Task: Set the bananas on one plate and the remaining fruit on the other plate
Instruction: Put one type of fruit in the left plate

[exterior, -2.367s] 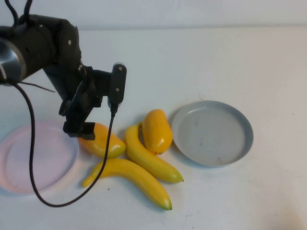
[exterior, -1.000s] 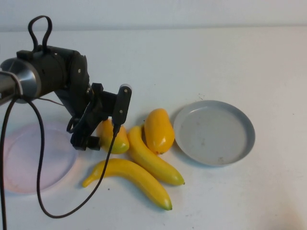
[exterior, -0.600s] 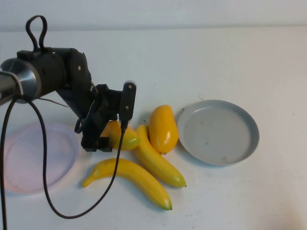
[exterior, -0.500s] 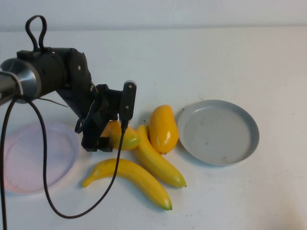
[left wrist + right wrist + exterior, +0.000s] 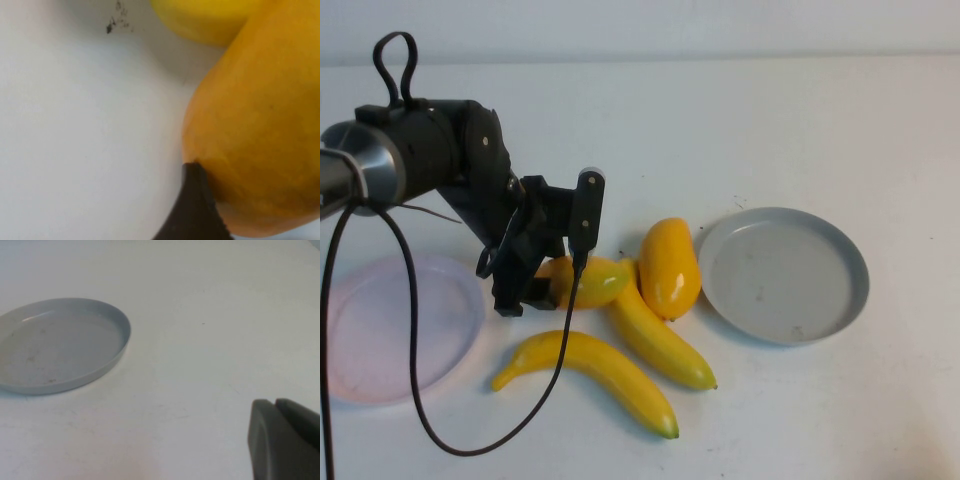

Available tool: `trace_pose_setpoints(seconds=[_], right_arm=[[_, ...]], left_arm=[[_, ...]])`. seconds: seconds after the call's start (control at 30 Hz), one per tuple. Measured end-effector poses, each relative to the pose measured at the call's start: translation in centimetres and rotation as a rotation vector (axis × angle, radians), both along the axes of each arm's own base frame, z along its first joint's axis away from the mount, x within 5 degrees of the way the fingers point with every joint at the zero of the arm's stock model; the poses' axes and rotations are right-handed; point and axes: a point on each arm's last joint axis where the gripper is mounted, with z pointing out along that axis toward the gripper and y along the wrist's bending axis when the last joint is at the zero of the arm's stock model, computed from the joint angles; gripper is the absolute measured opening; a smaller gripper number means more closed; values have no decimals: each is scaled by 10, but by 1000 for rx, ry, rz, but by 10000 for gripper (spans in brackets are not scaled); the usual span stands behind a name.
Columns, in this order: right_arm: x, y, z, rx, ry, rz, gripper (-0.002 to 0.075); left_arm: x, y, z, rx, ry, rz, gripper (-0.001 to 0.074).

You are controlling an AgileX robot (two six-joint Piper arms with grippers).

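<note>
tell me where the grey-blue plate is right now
In the high view the round shallow grey-blue plate sits on the robot's right side of the white table, just right of the upright plump yellow-orange fruit.

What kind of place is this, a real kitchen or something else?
Probably a robot test bench, not a kitchen: a bare white table, glossy plastic-looking bananas and mango-like fruits between a grey-blue plate and a pink plate. The left end effector is at one fruit; the right end effector hangs beside the grey-blue plate.
</note>
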Motion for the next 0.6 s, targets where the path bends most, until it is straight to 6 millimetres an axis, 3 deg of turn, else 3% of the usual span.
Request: trace_pose_setpoints(seconds=[0.2,0.5,0.6], right_arm=[[0,0,0,0,0,0,-18],[0,0,0,0,0,0,-18],[0,0,0,0,0,0,-18]], left_arm=[[-4,1,9,-19,8,61,464],[-22,7,62,-97,-77,124,464],[-26,14,75,-89,-95,246,464]])
